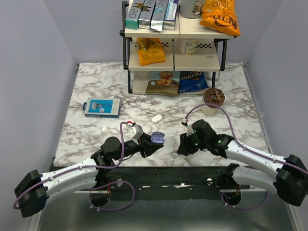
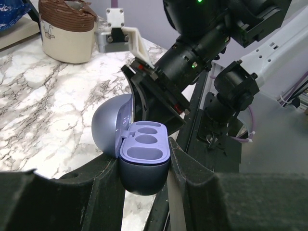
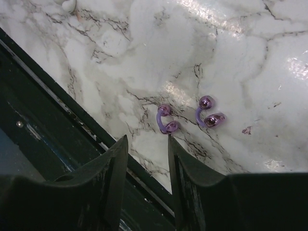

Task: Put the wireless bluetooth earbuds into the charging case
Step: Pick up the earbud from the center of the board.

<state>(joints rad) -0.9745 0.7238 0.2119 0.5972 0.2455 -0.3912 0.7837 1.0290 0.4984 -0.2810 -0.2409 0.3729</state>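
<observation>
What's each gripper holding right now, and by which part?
Left gripper clamps the open charging case by its base's sides. Right gripper holds nothing; both earbuds lie on the table.

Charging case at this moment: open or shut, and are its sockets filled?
Open and empty. The lid is swung back, the sockets in the charging case are bare; both earbuds lie on the marble table.

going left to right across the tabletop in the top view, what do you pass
blue box → charging case → brown-topped cup
</observation>
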